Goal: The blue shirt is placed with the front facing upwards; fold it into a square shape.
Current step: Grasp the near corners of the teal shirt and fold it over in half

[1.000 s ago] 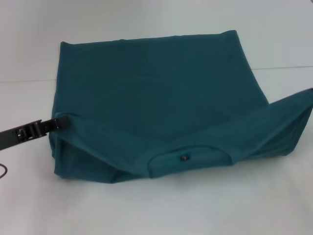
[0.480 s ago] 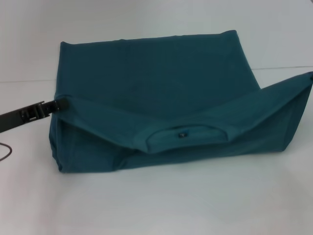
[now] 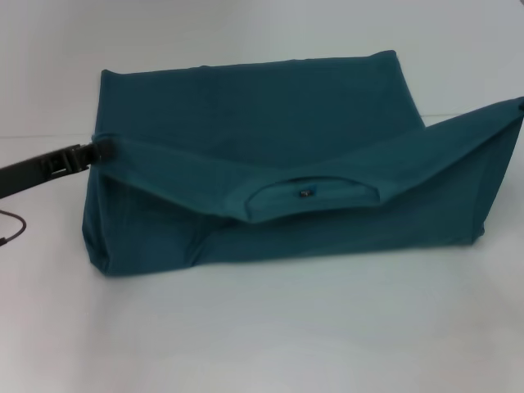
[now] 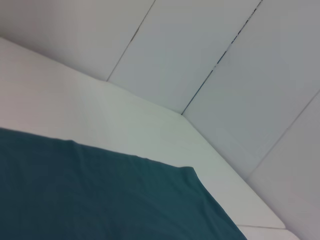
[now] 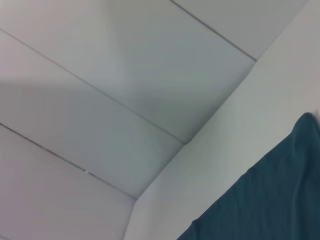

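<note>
Here the left gripper (image 3: 100, 151) pinches the matte blue shirt (image 3: 270, 123).

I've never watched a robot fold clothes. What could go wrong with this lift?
The left pincer grips only a corner of the blue shirt, so the cloth might slip free. The lifted edge sags in the middle near the collar, so the fold could land crooked. The right corner is held out of view.

Blue shirt (image 3: 262, 123) dark teal, plain side showing, near collar edge lifted off the white surface and sagging between both side corners, small dark neck label facing up, far part flat
</note>
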